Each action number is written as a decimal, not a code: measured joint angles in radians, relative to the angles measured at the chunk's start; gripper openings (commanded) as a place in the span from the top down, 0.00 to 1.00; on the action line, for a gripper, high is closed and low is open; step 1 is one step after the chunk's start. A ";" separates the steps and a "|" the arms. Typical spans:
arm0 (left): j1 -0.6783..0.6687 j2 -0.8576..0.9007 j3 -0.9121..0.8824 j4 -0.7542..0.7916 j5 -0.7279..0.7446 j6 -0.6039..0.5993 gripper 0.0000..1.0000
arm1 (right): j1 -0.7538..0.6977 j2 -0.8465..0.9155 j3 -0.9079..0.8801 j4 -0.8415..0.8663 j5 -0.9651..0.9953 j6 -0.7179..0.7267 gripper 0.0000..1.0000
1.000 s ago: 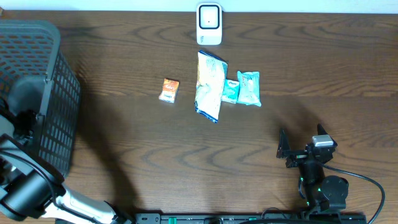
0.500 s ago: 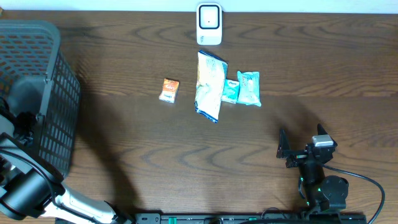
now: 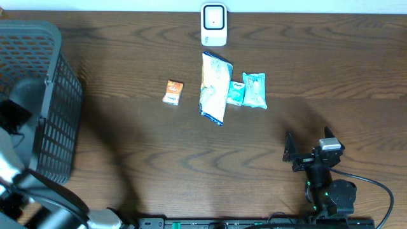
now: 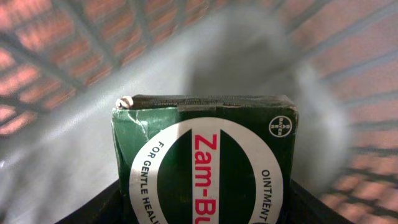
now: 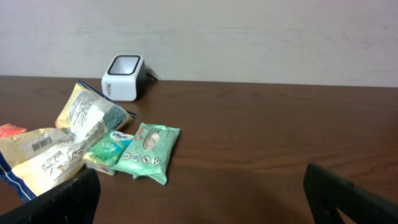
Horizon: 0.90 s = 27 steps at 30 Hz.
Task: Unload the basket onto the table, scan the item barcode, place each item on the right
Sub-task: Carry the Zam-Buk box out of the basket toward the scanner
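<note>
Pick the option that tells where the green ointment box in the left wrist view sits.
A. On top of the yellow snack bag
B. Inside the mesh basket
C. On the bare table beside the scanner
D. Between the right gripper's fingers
B: in the left wrist view the green ointment box is held by the left gripper above a grey floor with the mesh walls of the basket rising around it.

Basket walls point(image 4: 56, 43) close rnd box point(image 4: 205, 155)

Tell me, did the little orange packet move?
No. The orange packet lies in the same spot as before, just left of the yellow bag and below-left of the white scanner.
</note>
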 measured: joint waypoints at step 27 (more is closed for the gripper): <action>-0.534 -0.372 -0.002 0.299 0.507 -0.380 0.42 | 0.000 0.000 0.000 0.000 0.000 0.000 0.01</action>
